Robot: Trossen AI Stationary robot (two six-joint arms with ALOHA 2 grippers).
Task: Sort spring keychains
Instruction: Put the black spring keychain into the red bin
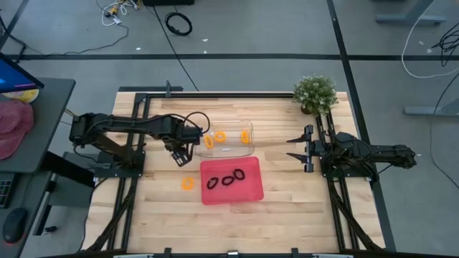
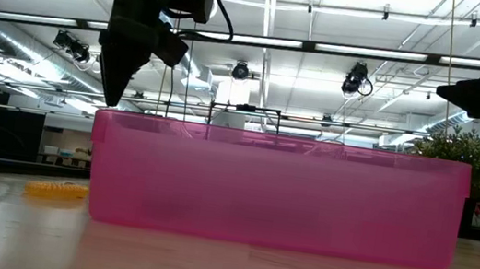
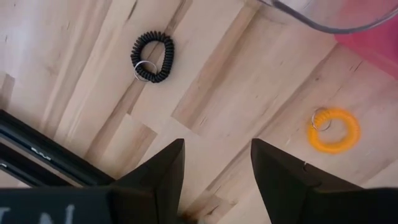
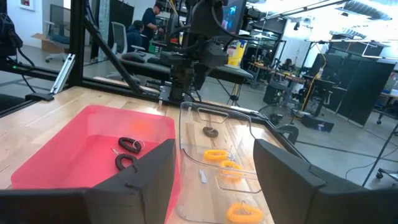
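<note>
L gripper (image 1: pixel 181 155) hangs above the bare wood, off the clear tray's (image 1: pixel 252 150) near-left corner and beside the pink tray's (image 1: pixel 254 193) left side. Fingers (image 3: pixel 158 174) parted to a mid gap, nothing between them (wood shows straight through in the L wrist view).

Two loose keychains left on the table, both on the L arm's side:
- black keychain (image 3: pixel 153 56): lies ahead of the L fingers and off to one side, flat, metal ring on the edge nearer the fingers. In the overhead view it is mostly masked by the gripper, so its table spot is hard to fix.
- orange keychain (image 1: pixel 188 183) (also (image 3: pixel 334 130)): flat on the wood, just off the pink tray's left wall, ring tucked on one edge; off to the other side of the fingers.

Each is a round loop, no real long axis, so approach angle matters little; centring one wall of the coil between the fingers is the point.

Already sorted: three black coils (image 1: pixel 229 179) in the pink tray, three orange coils (image 1: pixel 219 137) in the clear tray.

R gripper (image 1: pixel 299 148) waits past the clear tray's right end, fingers apart, empty; trays sit between it and both loose pieces. L arm is plainly nearer, so prob. its job.
</note>
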